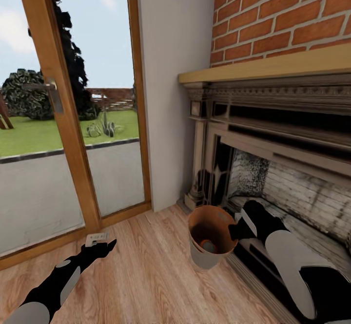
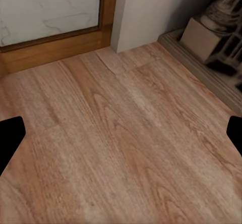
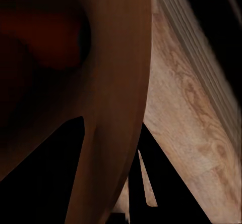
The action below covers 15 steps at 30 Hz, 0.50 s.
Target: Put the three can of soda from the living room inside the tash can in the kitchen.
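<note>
Right gripper [image 1: 235,230] is clamped on the rim of the small tapered trash can [image 1: 201,256], glossy copper inside, pale grey outside, held just above the wood plank floor [image 1: 146,275] beside the dark ornate fireplace [image 1: 273,134]. It looks light, stiff and slick – the rim seems the safest hold. An orange soda can [image 1: 209,246] lies inside. Left gripper [image 1: 105,246] hangs spread – nothing in it
</note>
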Available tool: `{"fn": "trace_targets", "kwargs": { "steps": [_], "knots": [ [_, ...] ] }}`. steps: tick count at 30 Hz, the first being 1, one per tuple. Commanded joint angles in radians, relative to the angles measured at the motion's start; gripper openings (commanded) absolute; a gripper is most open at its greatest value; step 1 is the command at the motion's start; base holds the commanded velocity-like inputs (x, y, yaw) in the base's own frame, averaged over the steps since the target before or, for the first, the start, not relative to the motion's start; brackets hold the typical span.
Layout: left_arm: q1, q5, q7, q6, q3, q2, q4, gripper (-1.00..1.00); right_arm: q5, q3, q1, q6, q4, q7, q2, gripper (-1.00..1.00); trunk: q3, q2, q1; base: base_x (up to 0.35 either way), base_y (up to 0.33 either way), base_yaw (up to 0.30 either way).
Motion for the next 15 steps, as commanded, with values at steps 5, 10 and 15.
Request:
{"fn": "trace_targets", "kwargs": {
  "steps": [5, 10, 15],
  "knots": [
    [0.000, 0.000, 0.000, -0.001, -0.001, 0.000, 0.000, 1.00, -0.039, -0.001, -0.036, 0.002, 0.002, 0.001, -0.010, -1.00, -0.016, -0.035, 0.019, 0.000, 0.000, 0.000],
    [0.000, -0.002, 0.000, -0.001, -0.001, 0.000, 0.000, 1.00, -0.037, 0.000, -0.064, 0.002, 0.005, -0.002, -0.012, -1.00, -0.031, -0.070, 0.038, 0.000, 0.000, 0.000],
    [0.000, -0.002, 0.001, -0.004, -0.002, 0.000, 0.052, 1.00, -0.037, 0.000, -0.075, 0.002, 0.011, -0.006, -0.011, -1.00, -0.047, -0.105, 0.058, 0.000, 0.000, 0.000]
  ]
}}
